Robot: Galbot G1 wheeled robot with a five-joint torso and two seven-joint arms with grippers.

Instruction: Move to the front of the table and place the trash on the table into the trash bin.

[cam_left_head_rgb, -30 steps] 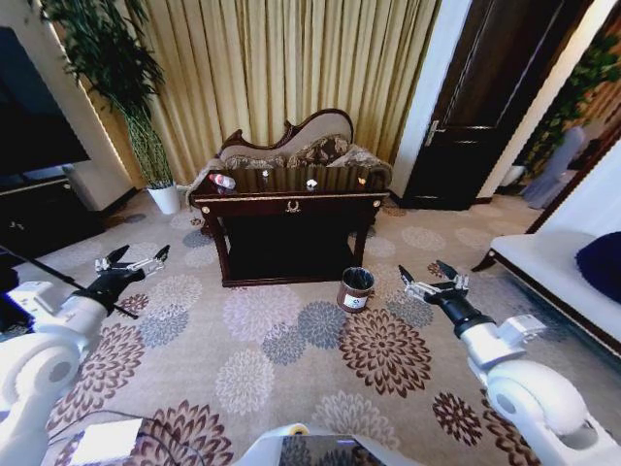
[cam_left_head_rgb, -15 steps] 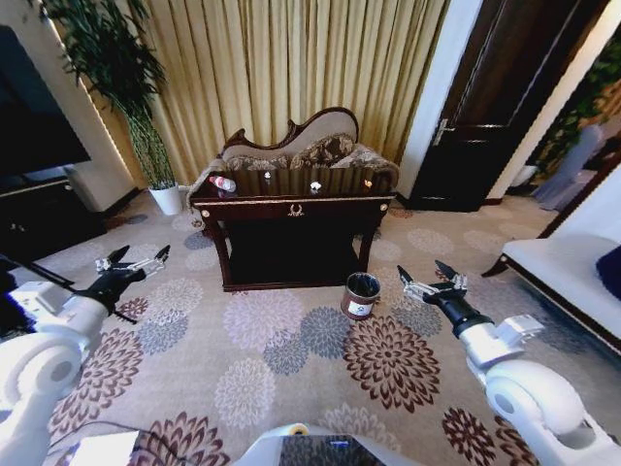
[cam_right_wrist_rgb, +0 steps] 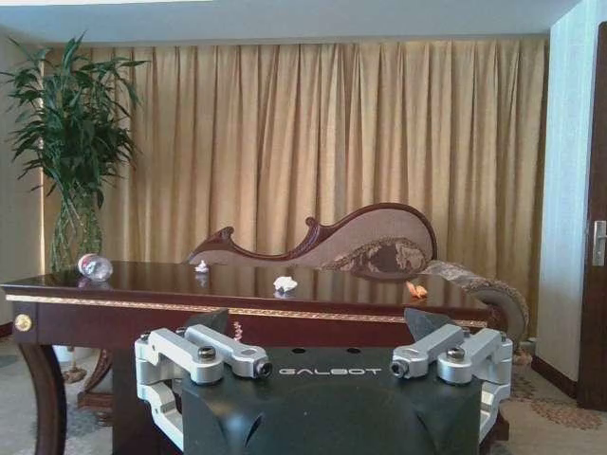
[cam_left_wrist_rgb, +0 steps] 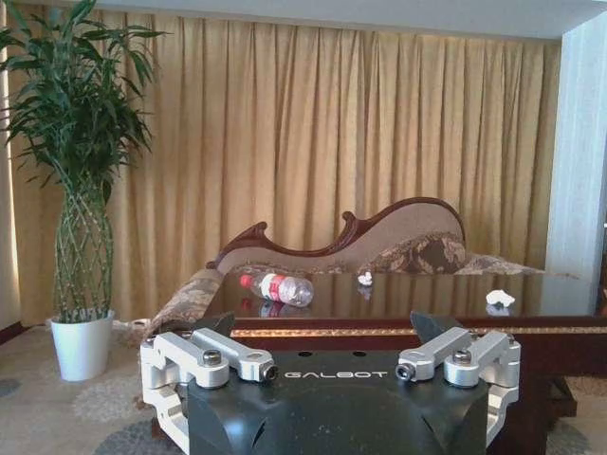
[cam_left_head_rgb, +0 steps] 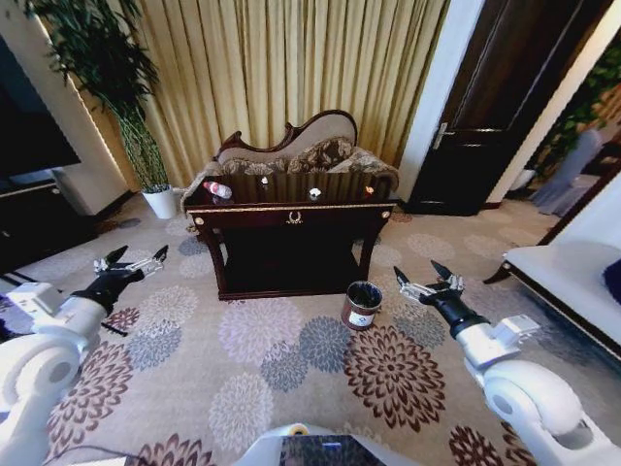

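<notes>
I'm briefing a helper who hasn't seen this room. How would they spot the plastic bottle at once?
Find the dark glossy table in front of the gold curtains. The bottle lies on its side at the tabletop's end nearest the potted plant. Its clear body, red cap and red label set it apart from the small whitish wads farther along.

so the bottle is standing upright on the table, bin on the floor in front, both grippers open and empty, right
Not quite: the bottle lies on its side on the table, as the left wrist view shows. The rest holds: the bin stands on the floor in front, and the left gripper and right gripper are open and empty.
</notes>
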